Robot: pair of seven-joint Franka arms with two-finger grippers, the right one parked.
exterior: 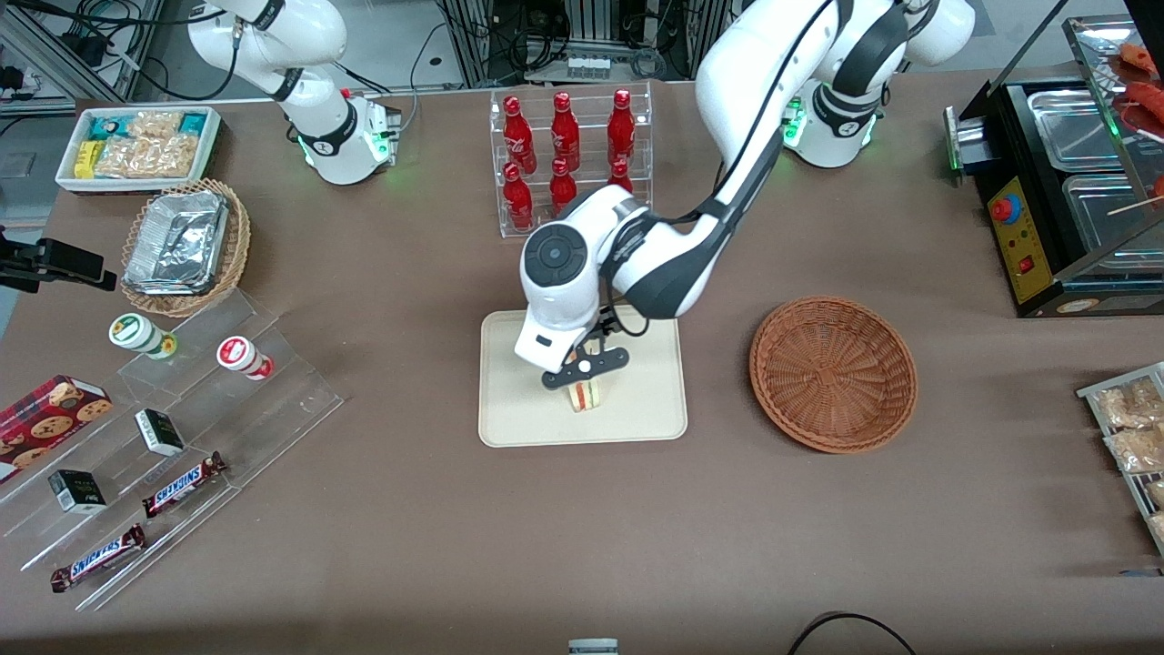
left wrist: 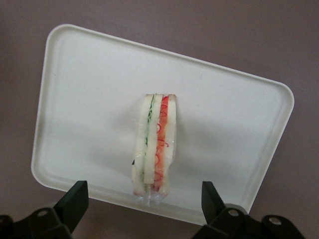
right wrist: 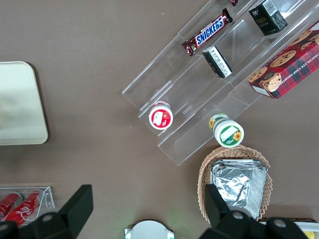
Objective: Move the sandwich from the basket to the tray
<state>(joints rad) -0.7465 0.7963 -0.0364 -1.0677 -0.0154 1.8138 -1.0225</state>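
Layered triangular sandwich on smooth cream tray, end effector spread wide above, round woven basket beside.

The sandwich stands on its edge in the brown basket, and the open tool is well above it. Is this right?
Not quite. The sandwich stands on its edge on the cream tray, not in the basket, which holds nothing. The rest is right: the tool is open well above the sandwich, its fingers apart. The left wrist view shows it; the front view confirms it.

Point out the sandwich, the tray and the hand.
sandwich [left wrist: 154, 144]: left wrist view, striped cut edge.
tray [exterior: 527, 418]: front view, bare floor.
hand [exterior: 587, 367]: front view, over the sandwich, between open fingertips.
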